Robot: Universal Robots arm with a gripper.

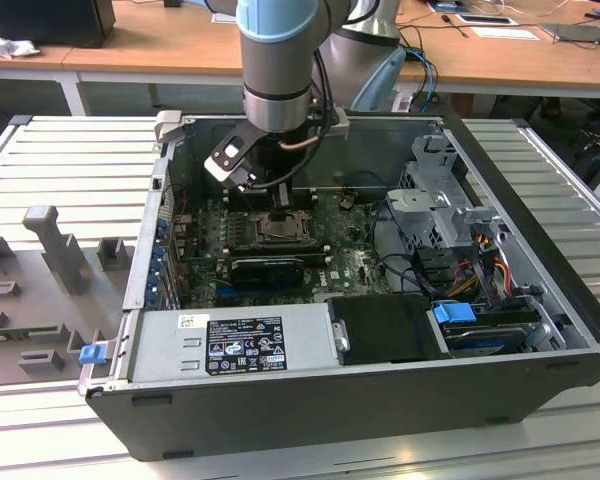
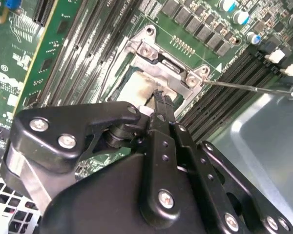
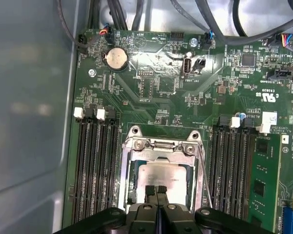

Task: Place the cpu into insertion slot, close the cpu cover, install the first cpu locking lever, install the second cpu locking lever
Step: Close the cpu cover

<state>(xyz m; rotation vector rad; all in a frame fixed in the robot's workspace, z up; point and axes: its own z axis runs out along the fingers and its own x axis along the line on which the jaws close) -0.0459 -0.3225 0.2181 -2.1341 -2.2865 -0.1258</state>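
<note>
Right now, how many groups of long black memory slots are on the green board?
2. One group lies on one side of the cpu, the other on the opposite side. The gripper may hide more.

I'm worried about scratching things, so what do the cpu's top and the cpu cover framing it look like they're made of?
The cpu: likely metal on top, a matte pale silver face with soft, dull reflections. The cpu cover: probably bare steel plate with a grey finish, judging by the bright glints along its thin stamped edges.
</note>
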